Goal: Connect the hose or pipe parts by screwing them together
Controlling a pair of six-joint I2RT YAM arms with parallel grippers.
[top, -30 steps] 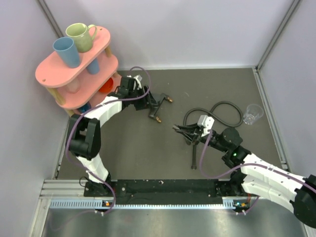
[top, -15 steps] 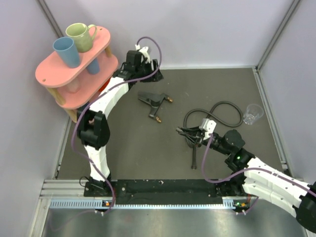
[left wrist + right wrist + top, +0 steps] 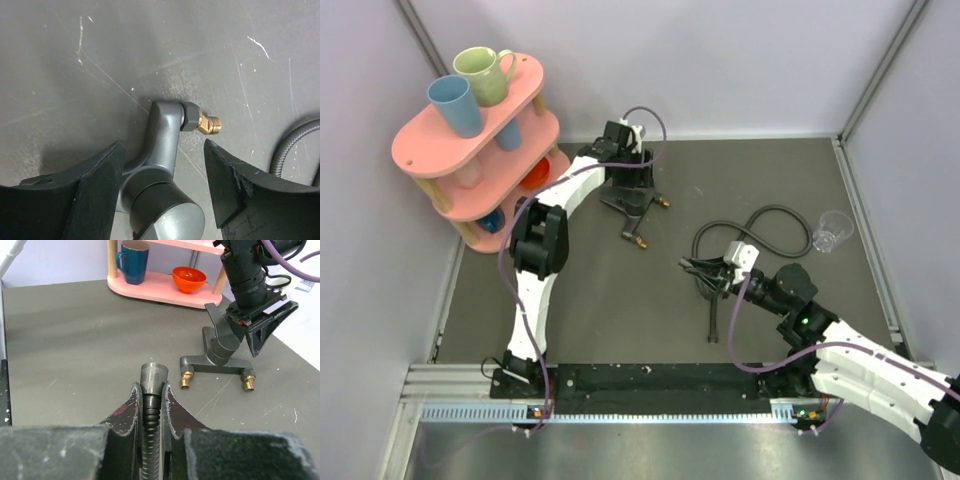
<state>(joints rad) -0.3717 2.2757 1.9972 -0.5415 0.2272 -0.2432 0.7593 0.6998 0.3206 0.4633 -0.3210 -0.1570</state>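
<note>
The dark grey forked fitting (image 3: 633,212) lies on the mat at the back middle, and its brass threaded ends (image 3: 663,201) point right and toward me. My left gripper (image 3: 628,186) hangs over it, open. In the left wrist view the fingers (image 3: 100,175) stand either side of the fitting's round stem (image 3: 165,135), and one brass end (image 3: 210,125) shows beyond them. My right gripper (image 3: 152,390) is shut on the ribbed hose (image 3: 150,440) just behind its knurled end nut (image 3: 153,376), which points toward the fitting (image 3: 220,357). The rest of the hose (image 3: 775,209) loops behind it.
A pink three-tier shelf (image 3: 470,140) with mugs stands at the back left; an orange bowl (image 3: 189,279) and a blue mug (image 3: 132,260) sit on its lowest tier. A clear plastic cup (image 3: 832,230) stands at the right. Walls close three sides.
My left arm has swung from beside the shelf, past the back wall, to over the fitting, its open jaws now astride the stem. The right arm has barely shifted, still holding the hose.
</note>
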